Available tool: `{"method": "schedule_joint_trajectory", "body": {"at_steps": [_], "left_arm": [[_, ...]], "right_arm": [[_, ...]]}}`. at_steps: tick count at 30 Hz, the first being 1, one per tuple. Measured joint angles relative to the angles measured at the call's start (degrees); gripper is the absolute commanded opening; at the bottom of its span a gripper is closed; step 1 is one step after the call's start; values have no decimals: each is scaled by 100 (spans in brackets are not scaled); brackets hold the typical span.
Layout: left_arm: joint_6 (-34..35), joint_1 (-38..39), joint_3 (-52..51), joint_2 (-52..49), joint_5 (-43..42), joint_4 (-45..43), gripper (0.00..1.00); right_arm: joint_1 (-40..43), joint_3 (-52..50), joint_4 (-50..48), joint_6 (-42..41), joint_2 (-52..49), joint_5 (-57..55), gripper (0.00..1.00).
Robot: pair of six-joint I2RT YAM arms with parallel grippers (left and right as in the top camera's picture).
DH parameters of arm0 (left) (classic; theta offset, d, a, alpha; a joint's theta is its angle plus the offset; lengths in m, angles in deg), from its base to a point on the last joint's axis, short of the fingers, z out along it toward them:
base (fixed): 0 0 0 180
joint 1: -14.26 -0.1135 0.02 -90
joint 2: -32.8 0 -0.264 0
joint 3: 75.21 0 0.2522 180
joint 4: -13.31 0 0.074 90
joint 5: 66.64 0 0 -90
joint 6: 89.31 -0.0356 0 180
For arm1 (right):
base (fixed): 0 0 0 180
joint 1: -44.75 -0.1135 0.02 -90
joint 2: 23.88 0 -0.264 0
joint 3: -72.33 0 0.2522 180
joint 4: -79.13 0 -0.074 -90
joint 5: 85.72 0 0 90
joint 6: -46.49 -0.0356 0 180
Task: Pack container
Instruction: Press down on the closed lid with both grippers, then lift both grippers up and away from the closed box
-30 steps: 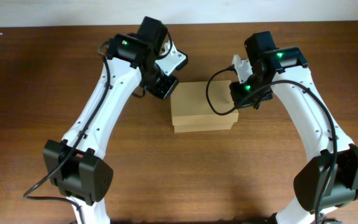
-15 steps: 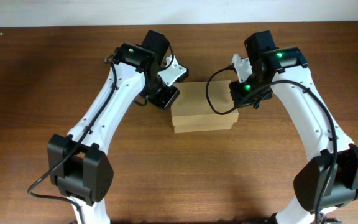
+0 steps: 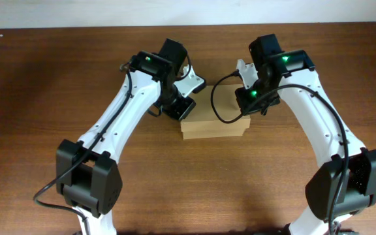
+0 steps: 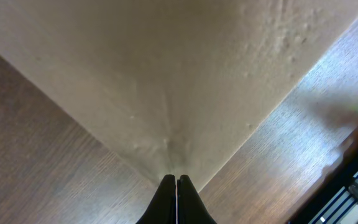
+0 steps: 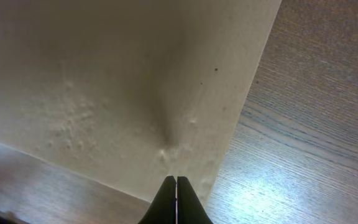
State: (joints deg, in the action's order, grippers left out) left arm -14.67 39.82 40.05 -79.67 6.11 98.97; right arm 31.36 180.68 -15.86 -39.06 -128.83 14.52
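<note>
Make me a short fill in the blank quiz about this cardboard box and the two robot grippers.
The container rests on a brown ____ table.
Seen from overhead, its flap lid is ____.
The left gripper and the right gripper each have their two fingers pressed ____.
Missing words: wooden; closed; together.

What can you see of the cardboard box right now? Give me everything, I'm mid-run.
The container is a plain tan cardboard box, unmarked, lying flat on the wooden table between the two arms. Its lid looks down, with a stepped edge along the front. The wrist views show small dents and a shallow crease in its top. The left gripper and right gripper, both shut, appear to hold their tips above the top near opposite ends. Contents are hidden.
</note>
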Motion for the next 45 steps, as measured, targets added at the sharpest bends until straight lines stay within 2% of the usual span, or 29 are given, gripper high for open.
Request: {"method": "schedule_joint_trajectory", "body": {"at_steps": [6, 19, 28, 31, 36, 39, 45], "left_arm": [[17, 4, -310, 0, -37, -192, 2], [42, 2, -798, 9, -85, -531, 2], [223, 7, -828, 35, -35, -787, 2], [396, 37, -778, 35, 138, -839, 2], [566, 50, -254, -24, 927, -885, 2], [614, 15, 446, -55, 1346, -896, 3], [625, -308, 1803, -55, 1875, -824, 6]], "right_arm": [[0, -181, -107, 7, -2, 0, 4], [2, -1252, -815, 2, 157, 42, 4], [2, -1222, -782, 4, 197, 72, 4], [0, -907, -468, 4, 133, 76, 4], [0, 352, 133, 4, 107, -125, 4], [7, 1211, 463, 7, 107, -345, 4], [219, 2299, 866, 4, 107, -538, 3]]}}
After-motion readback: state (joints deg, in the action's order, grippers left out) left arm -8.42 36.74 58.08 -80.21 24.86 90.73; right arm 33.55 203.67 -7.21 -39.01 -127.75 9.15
